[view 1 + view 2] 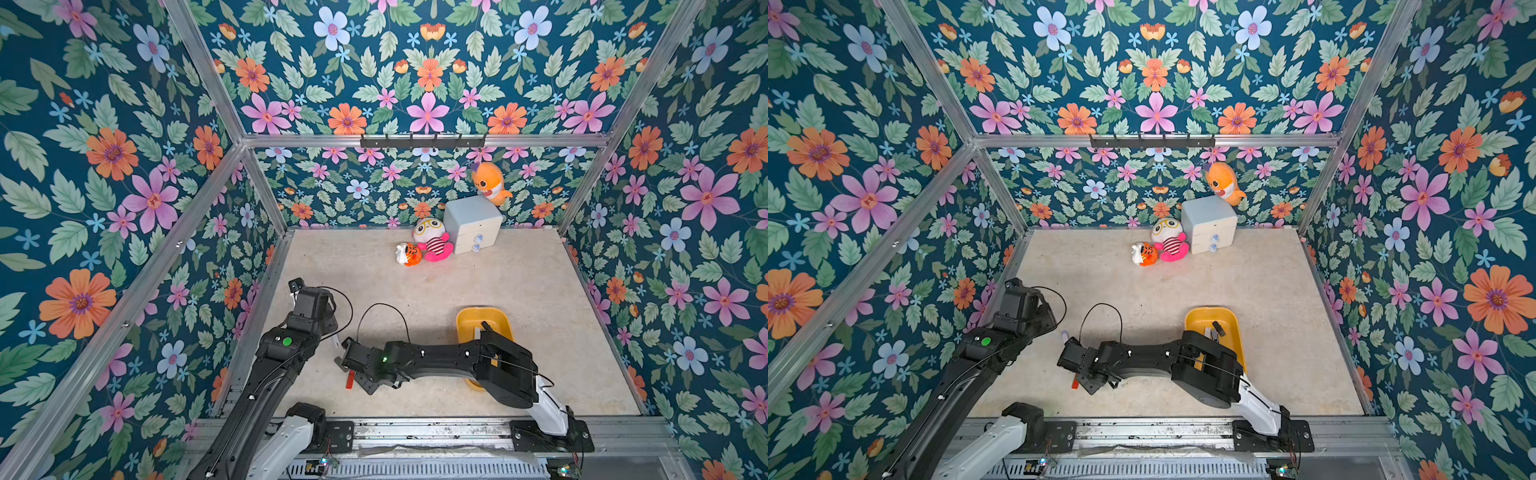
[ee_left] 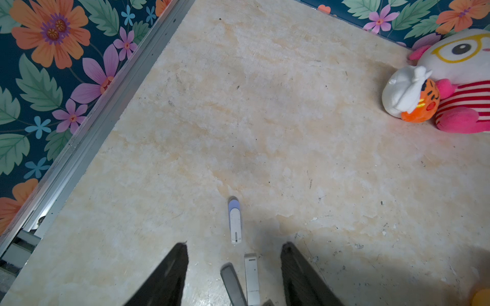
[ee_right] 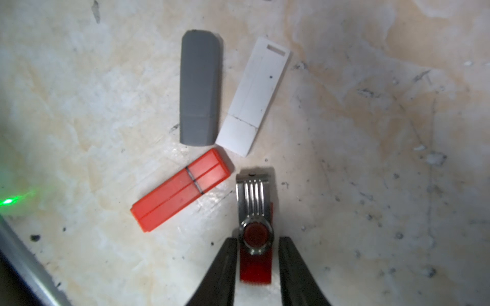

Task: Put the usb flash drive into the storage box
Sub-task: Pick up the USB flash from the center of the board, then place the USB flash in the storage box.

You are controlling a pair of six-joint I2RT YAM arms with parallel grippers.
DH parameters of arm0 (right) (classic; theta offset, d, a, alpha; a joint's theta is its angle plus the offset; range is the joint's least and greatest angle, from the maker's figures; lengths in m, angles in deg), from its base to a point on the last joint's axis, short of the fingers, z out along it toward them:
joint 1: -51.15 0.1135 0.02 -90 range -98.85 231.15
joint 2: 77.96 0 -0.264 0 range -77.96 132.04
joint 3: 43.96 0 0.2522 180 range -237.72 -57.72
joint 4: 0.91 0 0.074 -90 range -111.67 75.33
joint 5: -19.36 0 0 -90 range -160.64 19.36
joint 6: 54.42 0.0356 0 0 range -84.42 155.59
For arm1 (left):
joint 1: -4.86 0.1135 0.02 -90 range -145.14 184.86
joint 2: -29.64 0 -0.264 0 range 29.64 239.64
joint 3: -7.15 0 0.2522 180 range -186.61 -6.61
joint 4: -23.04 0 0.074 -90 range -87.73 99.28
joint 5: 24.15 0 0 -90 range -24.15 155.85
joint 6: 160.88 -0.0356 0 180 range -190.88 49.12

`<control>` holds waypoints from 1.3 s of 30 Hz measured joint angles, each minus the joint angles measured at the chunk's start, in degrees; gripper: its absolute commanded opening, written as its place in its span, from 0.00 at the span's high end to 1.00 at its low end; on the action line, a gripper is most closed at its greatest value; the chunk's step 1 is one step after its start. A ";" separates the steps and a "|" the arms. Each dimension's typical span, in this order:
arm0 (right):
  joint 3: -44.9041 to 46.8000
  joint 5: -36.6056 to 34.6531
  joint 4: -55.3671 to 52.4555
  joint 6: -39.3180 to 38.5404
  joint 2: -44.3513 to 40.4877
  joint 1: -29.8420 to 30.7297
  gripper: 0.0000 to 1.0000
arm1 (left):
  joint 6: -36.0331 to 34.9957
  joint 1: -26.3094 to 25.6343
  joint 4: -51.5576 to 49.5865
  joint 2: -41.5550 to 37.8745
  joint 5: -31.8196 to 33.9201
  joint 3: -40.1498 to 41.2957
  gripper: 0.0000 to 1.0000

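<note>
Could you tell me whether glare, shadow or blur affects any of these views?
Right wrist view: a green glow bleeds in at the edge, glare shines off the table beside the orange drive, and the image is slightly soft. Left wrist view: heavy shadow darkens the table by the right pincer. Both top views: evenly lit and sharp.

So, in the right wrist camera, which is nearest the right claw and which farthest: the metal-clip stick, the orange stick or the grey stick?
1. Metal-clip stick: between the fingers of the right claw.
2. Orange stick: lying just beside that one.
3. Grey stick: past the orange one, farthest.
</note>
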State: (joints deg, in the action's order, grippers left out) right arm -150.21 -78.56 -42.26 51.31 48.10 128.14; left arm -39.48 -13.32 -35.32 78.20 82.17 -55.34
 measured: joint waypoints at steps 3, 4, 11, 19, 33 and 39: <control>0.07 -0.07 0.35 0.22 0.07 -0.15 0.71 | 0.00 0.00 0.02 0.17 0.00 0.07 0.38; 0.07 -0.11 0.39 0.37 0.13 -0.22 0.73 | 0.00 0.00 0.02 0.24 0.00 0.07 0.38; 0.98 -0.50 1.38 1.18 -0.74 -0.35 0.83 | 0.00 0.00 0.04 0.61 -0.07 0.17 0.38; 9.70 0.59 4.09 3.21 -15.21 -3.61 0.86 | 0.00 0.02 0.44 0.98 -1.25 0.48 0.38; 49.48 7.02 6.03 14.49 -64.72 -31.67 0.87 | -0.42 0.00 1.77 2.19 -3.96 1.18 0.38; 54.80 9.64 3.17 17.07 -67.08 -36.89 0.87 | -0.50 -0.11 2.58 2.69 -4.66 1.33 0.38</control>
State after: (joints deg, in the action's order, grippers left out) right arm -95.41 -68.92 -39.09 68.38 -18.98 91.25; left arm -39.99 -13.43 -32.75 80.89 77.51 -54.01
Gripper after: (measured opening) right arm 0.215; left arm 0.620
